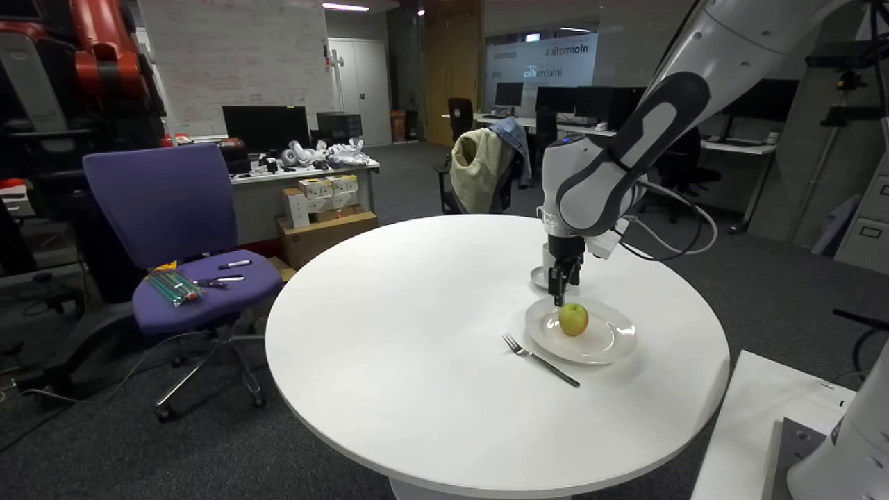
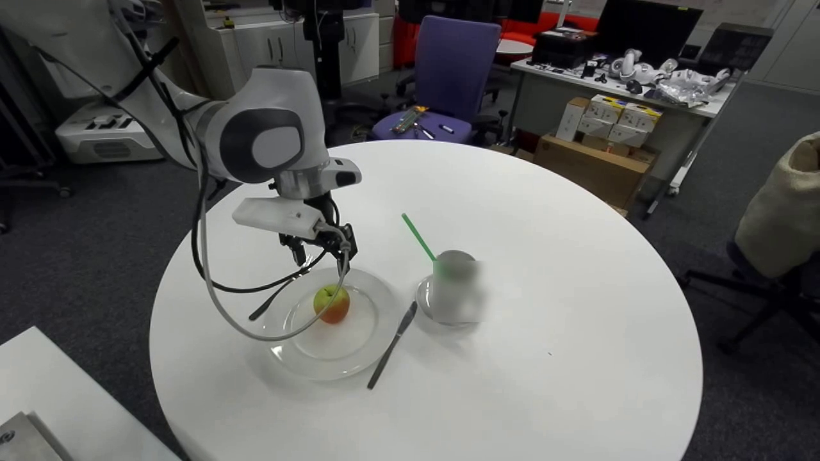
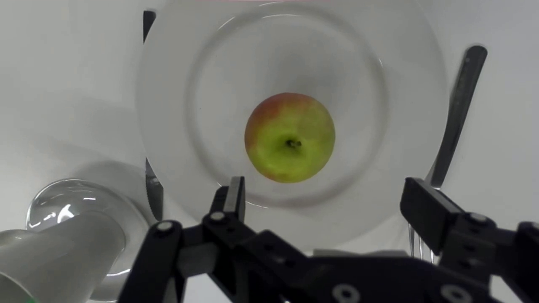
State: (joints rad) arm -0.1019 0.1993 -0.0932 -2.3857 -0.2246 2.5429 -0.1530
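Observation:
My gripper (image 3: 324, 184) is open and empty, pointing down above the rim of a white plate (image 3: 168, 84). A yellow-green apple with a red blush (image 3: 289, 138) sits on the plate, just ahead of the fingers and not between them. The apple also shows in both exterior views (image 1: 573, 319) (image 2: 331, 305); there the gripper (image 1: 558, 300) (image 2: 322, 265) hangs a little above it. A dark-handled fork (image 3: 459, 109) lies beside the plate, its neck partly hidden by a finger. A knife (image 2: 394, 346) lies along the opposite side, partly covered by the plate in the wrist view.
A white cup (image 3: 71, 248) stands on a glossy saucer (image 3: 54, 206) near the knife; it is blurred in an exterior view. A green stick (image 2: 419, 237) shows by the cup. All stand on a round white table (image 1: 389, 333). Arm cables (image 2: 208, 256) hang low. A purple chair (image 1: 167, 201) stands beyond.

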